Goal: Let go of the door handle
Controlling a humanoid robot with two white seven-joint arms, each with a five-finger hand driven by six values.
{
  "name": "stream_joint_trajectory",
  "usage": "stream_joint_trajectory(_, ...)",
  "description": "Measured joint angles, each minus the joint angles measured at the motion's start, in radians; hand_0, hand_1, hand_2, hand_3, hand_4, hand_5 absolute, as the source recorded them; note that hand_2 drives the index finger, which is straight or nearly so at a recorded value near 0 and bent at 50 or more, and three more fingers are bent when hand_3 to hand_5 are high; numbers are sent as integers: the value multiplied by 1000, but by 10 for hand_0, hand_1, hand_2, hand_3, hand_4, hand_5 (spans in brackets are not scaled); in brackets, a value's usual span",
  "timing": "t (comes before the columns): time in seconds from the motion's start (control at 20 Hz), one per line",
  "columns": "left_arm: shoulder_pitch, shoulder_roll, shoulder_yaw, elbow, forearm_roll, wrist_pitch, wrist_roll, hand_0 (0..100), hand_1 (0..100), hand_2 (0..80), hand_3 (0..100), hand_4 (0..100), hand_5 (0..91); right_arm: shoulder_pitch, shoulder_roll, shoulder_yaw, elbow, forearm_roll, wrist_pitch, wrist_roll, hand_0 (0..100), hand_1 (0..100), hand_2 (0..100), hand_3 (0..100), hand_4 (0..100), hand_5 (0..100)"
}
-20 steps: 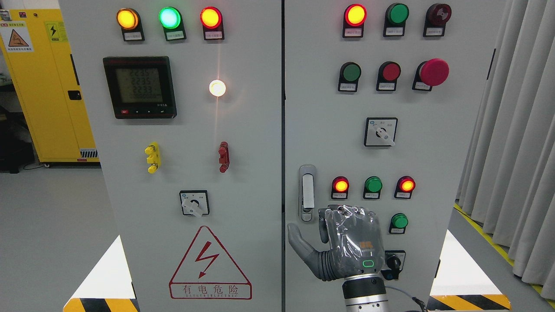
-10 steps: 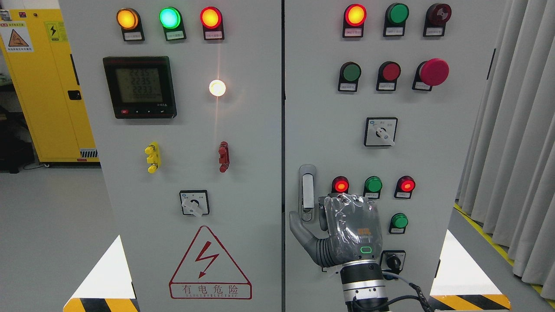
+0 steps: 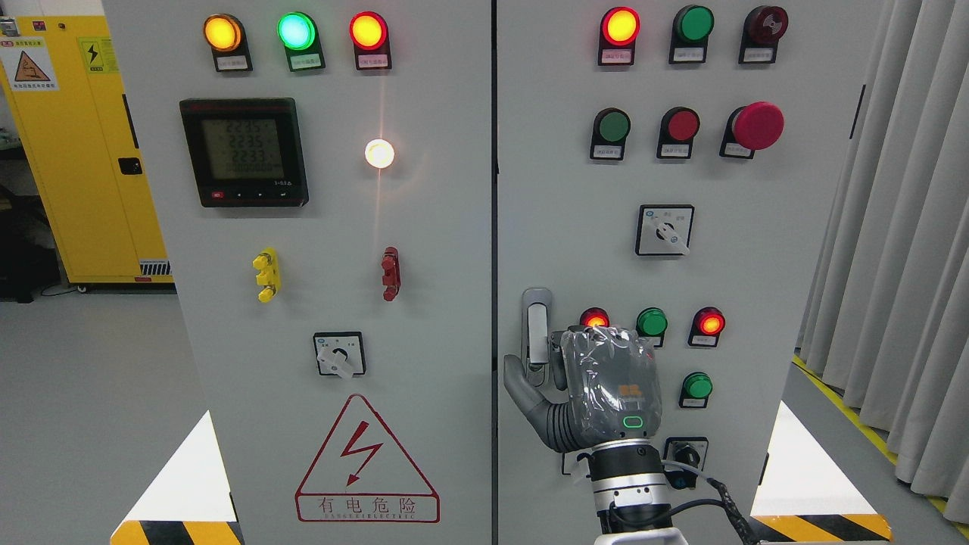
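The grey door handle [image 3: 536, 325] stands upright at the left edge of the right cabinet door [image 3: 575, 189]. My right hand [image 3: 539, 375], wrapped in clear plastic, is raised against that door with its back toward the camera. Its thumb [image 3: 518, 382] is spread to the left of the handle's lower end, and the bent fingers [image 3: 560, 363] sit just to its right. The handle's bottom lies between thumb and fingers, and the hand has not closed around it. My left arm is out of view.
Lit red and green indicator lamps [image 3: 651, 322] and a key switch [image 3: 687, 456] sit close around the hand. A rotary selector [image 3: 665, 230] and a red mushroom button [image 3: 757, 126] are higher up. Grey curtains [image 3: 893, 227] hang at the right, and a yellow cabinet [image 3: 76, 151] stands at the left.
My right hand has risen along the door and shifted slightly left, bringing thumb and fingers from below the handle up to either side of its lower end. It now partly covers the lower red lamp.
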Motion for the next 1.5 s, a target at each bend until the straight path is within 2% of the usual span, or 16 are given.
stream_joint_trajectory(0.2,0,0,0,0,0,0,0,120,556,0,0,0,0,-3,1,1,5,0,6,0,475,371,1000,1000,1000,1000)
stream_joint_trajectory(1.5,0,0,0,0,0,0,0,120,556,0,0,0,0,3,1,0,6,-1,39,-3,536,410,1000,1000,1000,1000)
